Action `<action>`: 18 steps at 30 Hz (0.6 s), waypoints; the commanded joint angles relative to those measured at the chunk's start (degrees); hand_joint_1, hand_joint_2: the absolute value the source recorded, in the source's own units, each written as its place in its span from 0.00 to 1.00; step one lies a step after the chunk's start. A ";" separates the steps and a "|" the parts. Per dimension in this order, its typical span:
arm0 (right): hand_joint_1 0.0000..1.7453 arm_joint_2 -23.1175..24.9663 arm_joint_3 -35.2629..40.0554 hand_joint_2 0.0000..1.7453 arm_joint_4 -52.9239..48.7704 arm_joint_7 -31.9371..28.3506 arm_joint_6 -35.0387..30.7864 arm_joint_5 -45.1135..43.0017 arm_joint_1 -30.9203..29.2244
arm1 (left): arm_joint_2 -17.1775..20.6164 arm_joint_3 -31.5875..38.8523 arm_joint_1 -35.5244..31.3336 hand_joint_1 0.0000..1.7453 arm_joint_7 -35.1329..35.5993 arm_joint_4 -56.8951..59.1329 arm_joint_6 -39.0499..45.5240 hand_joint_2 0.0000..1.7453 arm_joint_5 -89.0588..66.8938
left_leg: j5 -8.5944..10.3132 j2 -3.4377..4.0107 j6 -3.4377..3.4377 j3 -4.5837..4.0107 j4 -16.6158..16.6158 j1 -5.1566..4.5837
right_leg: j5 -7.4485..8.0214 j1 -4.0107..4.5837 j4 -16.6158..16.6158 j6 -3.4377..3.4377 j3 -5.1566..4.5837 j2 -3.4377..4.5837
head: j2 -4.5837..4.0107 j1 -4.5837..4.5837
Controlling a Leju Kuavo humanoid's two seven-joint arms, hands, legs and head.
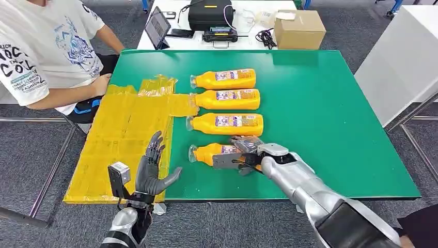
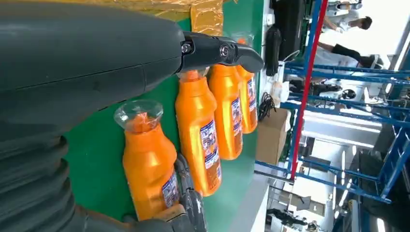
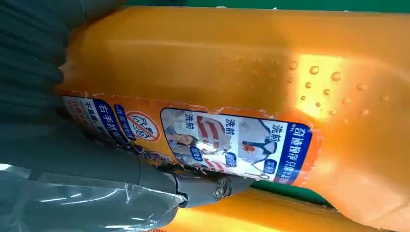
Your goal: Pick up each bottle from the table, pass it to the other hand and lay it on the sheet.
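Several orange bottles with clear caps lie side by side on the green table (image 1: 320, 119), caps pointing toward the yellow sheet (image 1: 119, 139). My right hand (image 1: 247, 151) wraps around the body of the nearest bottle (image 1: 207, 153), which lies on the table. The right wrist view shows that bottle (image 3: 217, 63) and its label close up, with a dark finger (image 3: 203, 186) across it. My left hand (image 1: 152, 170) hovers open, fingers spread, over the sheet's near right edge, a short way from the bottle's cap. In the left wrist view the nearest bottle (image 2: 147, 164) lies just beyond my fingers (image 2: 217, 50).
A person (image 1: 41, 51) sits at the table's far left corner, a forearm resting by the sheet. Behind the green table, a white table holds a tablet (image 1: 156, 26), a black case (image 1: 209, 14) and a cardboard box (image 1: 299, 30). Another white table (image 1: 403, 62) stands to the right.
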 commanded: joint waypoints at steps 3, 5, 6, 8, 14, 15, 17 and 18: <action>0.00 0.45 4.46 1.00 5.44 1.46 0.59 0.55 -0.58 | 0.76 0.16 -2.02 0.00 0.45 3.30 0.08 1.00 0.51 | -0.03 -0.03 -0.09 0.18 -0.03 0.08 | -0.04 0.09 -0.06 -0.12 0.21 -0.06 | 0.00 0.00; 0.13 0.53 5.71 1.00 6.10 1.92 0.75 1.17 -0.72 | 0.61 0.33 -1.95 0.00 0.58 3.32 -0.20 1.00 0.98 | -0.04 -0.04 -0.12 0.20 -0.02 0.10 | -0.05 0.11 -0.05 -0.15 0.25 -0.07 | 0.00 0.00; 0.91 0.47 5.74 1.00 6.10 2.02 0.34 1.16 -0.66 | 0.50 0.34 -1.95 0.00 0.59 3.44 -0.25 1.00 1.09 | -0.02 -0.03 -0.08 0.19 -0.04 0.06 | -0.03 0.07 -0.07 -0.10 0.22 -0.06 | 0.00 0.00; 1.00 0.20 5.54 1.00 5.96 1.86 -0.13 0.76 -0.82 | 0.29 0.40 -2.03 0.00 0.50 3.69 -0.42 1.00 1.41 | -0.03 -0.04 -0.11 0.21 -0.03 0.09 | -0.03 0.10 -0.07 -0.13 0.25 -0.07 | 0.00 0.00; 1.00 -2.05 -3.05 1.00 -4.06 -3.57 -9.84 -5.45 3.29 | 0.36 0.34 -1.16 0.00 0.07 2.39 -0.38 1.00 1.86 | 0.00 -0.07 -0.10 0.26 -0.02 0.09 | -0.01 0.10 -0.08 -0.12 0.31 -0.11 | 0.00 0.00; 1.00 -2.81 -5.23 1.00 -8.73 -4.17 -12.52 -5.83 5.54 | 0.42 0.30 -0.76 0.00 0.04 1.89 -0.33 1.00 1.82 | 0.00 -0.08 -0.13 0.26 -0.02 0.13 | -0.01 0.15 -0.10 -0.17 0.33 -0.14 | 0.00 0.00; 1.00 -3.28 -9.27 1.00 -15.53 -4.70 -16.56 -5.92 9.52 | 0.43 0.32 -0.27 0.00 0.04 1.29 -0.16 1.00 1.83 | 0.00 -0.10 -0.05 0.25 -0.03 0.08 | -0.02 0.09 -0.08 -0.09 0.31 -0.12 | 0.00 0.02; 1.00 -3.15 -11.71 1.00 -19.19 -5.07 -17.91 -6.22 11.89 | 0.47 0.25 0.12 0.00 0.05 0.83 -0.11 1.00 1.83 | -0.05 0.00 -0.09 0.30 -0.03 0.12 | -0.03 0.13 -0.10 -0.14 0.34 -0.04 | 0.00 0.02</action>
